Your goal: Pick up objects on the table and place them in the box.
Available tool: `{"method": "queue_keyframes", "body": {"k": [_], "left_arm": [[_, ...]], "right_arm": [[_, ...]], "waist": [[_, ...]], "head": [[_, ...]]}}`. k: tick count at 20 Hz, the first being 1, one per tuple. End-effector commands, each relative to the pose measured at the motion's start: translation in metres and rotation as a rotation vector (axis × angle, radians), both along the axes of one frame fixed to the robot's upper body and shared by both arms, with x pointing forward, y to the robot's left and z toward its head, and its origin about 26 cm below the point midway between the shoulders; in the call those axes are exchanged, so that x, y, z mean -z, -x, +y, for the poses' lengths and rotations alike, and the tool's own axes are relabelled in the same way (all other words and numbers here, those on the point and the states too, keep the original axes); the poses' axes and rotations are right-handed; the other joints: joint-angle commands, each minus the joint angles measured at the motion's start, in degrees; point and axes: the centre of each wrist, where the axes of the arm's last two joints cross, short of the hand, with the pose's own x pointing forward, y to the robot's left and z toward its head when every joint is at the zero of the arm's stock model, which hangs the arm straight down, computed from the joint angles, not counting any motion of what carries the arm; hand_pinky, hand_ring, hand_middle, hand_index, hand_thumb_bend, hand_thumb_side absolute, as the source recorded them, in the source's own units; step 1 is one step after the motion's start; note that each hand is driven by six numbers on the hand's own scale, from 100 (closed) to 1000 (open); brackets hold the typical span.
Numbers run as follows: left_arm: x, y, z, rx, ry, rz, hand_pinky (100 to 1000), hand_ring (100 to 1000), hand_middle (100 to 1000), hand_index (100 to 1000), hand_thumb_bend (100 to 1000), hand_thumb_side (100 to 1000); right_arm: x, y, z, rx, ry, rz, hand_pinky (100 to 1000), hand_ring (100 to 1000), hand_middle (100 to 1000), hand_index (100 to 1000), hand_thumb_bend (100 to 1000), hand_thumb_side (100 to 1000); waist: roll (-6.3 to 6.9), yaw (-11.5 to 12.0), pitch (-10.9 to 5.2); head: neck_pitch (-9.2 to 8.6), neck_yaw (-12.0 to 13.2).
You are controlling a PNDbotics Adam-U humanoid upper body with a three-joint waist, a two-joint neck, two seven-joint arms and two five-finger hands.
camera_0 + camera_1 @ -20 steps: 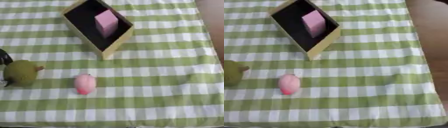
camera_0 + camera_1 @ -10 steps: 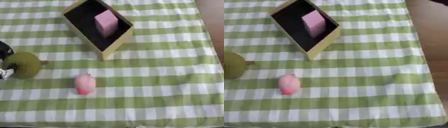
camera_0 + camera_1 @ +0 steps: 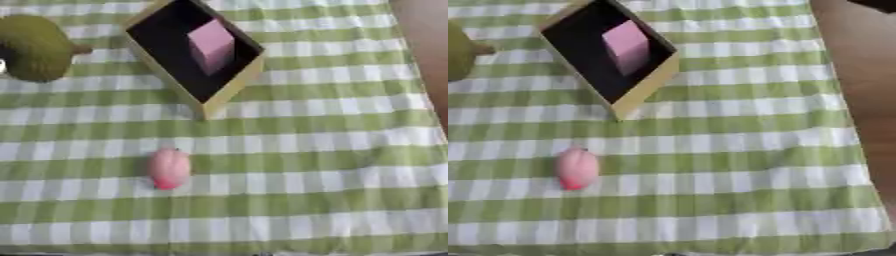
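Box, tan cardboard with black inside, holds a pink block. Olive-green pear-shaped fruit hangs left of it, probably carried; hand hidden, grip unreadable. Pink peach-like fruit waits on cloth.

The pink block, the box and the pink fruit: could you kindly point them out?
pink block point(image 3: 213, 46), left eye view, top face.
box point(image 3: 229, 88), left eye view, tan side wall.
pink fruit point(image 3: 169, 168), left eye view, middle.

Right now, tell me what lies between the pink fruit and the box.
Nothing but bare checked cloth. The left eye view shows the pink fruit lying apart from the box, with only cloth up to its near corner.
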Motion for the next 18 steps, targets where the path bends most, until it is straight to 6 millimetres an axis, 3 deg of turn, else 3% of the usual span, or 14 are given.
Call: {"method": "queue_keyframes", "body": {"k": [1, 8, 13, 18], "left_arm": [[-0.017, -0.011, -0.008, 0.014, -0.005, -0.066, 719, 633, 574, 629, 100, 232], [-0.026, -0.057, -0.051, 0.062, 0.045, -0.147, 721, 630, 575, 635, 100, 247], [-0.010, -0.088, -0.069, 0.052, 0.083, -0.131, 719, 629, 576, 638, 100, 253], [0.016, -0.112, -0.075, 0.011, 0.083, -0.084, 718, 630, 577, 640, 100, 250]], "right_arm": [[-0.010, 0.005, -0.001, 0.006, 0.019, -0.030, 891, 849, 799, 870, 100, 442], [-0.011, 0.003, 0.003, -0.016, 0.007, -0.027, 891, 849, 799, 870, 100, 443], [-0.013, 0.003, 0.006, -0.034, -0.001, -0.036, 891, 849, 800, 869, 100, 444], [-0.014, 0.002, 0.007, -0.044, -0.012, -0.047, 891, 850, 801, 869, 100, 444]], "waist": [[0.68, -0.1, -1.43], [0.34, -1.4, -1.40], [0.07, -3.0, -1.02], [-0.17, -4.1, -0.72]], "head": [[0.29, -0.2], [0.29, 0.1], [0.21, 0.9], [-0.08, 1.8]]}}
